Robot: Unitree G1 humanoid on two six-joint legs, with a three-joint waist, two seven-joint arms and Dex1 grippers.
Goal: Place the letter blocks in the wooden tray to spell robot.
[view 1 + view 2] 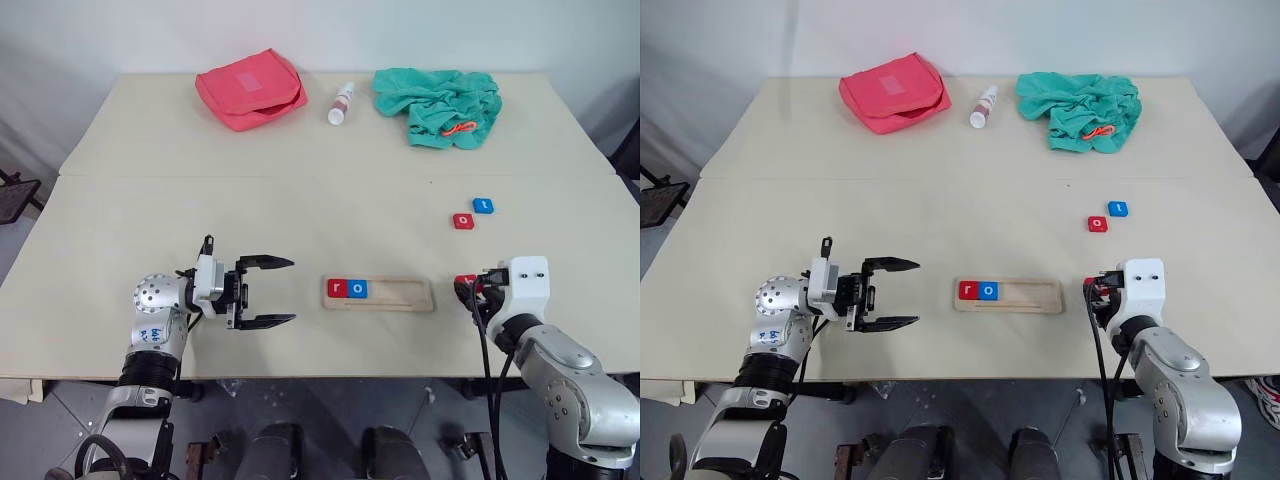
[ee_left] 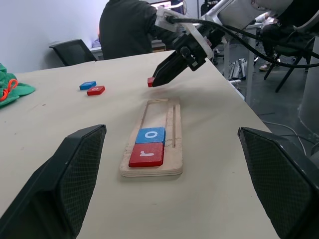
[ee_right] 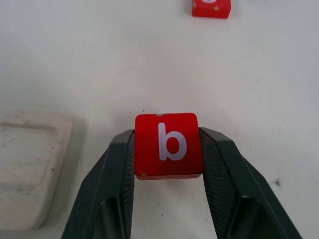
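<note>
Letter blocks partly sorted: red r [image 1: 336, 289] and blue o [image 1: 358, 289] seated at the left end of the wooden tray [image 1: 410, 295], red o [image 1: 463, 221] and blue t [image 1: 483, 205] loose on the counter [image 1: 300, 210] well beyond. Red b [image 3: 168, 144] clamped between the right hand [image 3: 168, 149] fingers, just off the tray's right end. Left hand [image 1: 268, 292] spread wide, empty (idle beside the tray). Best carried level over the tray, lowered flat just beside the blue o, letter upright, released only once seated.

light: bright, even – shadows: soft, faint – focus: sharp throughout
</note>
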